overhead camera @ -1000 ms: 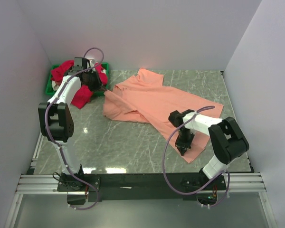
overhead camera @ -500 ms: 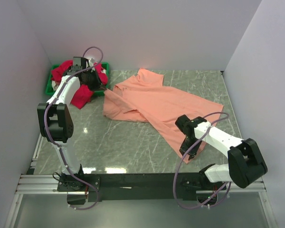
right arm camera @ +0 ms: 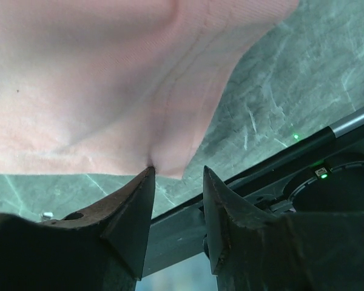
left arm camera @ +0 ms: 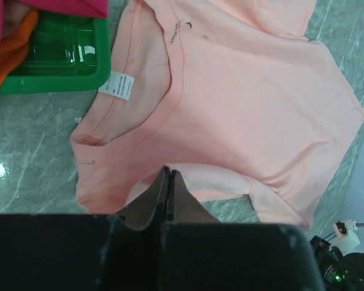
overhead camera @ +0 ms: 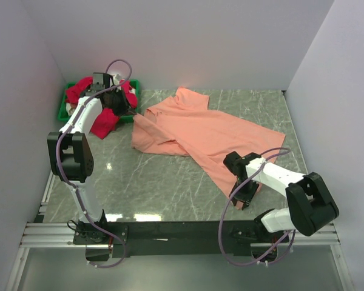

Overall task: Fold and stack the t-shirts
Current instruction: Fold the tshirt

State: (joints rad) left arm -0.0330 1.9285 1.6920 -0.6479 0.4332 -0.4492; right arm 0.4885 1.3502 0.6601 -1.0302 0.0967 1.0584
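**Right pincer open at the hem**

My plain salmon-peach cloth t-shirt (overhead camera: 200, 130) lies rumpled on the table (overhead camera: 158, 182), its hem corner touching my right pincer (right arm camera: 178, 171), which is partly open. Since a second ago that arm has shifted slightly. My left pincer (left arm camera: 168, 174) is clenched beside the crimson-pink cloth shirts (overhead camera: 104, 123), half hidden under its arm.

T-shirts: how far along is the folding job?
Done: nothing folded or stacked. The salmon-peach cloth t-shirt lies rumpled on the grey marble table; crimson-pink shirts drape the green plastic bin. In hand: the right end effector, open, sits at the peach shirt's near hem corner; the left end effector is shut. Left: every fold, then stacking.
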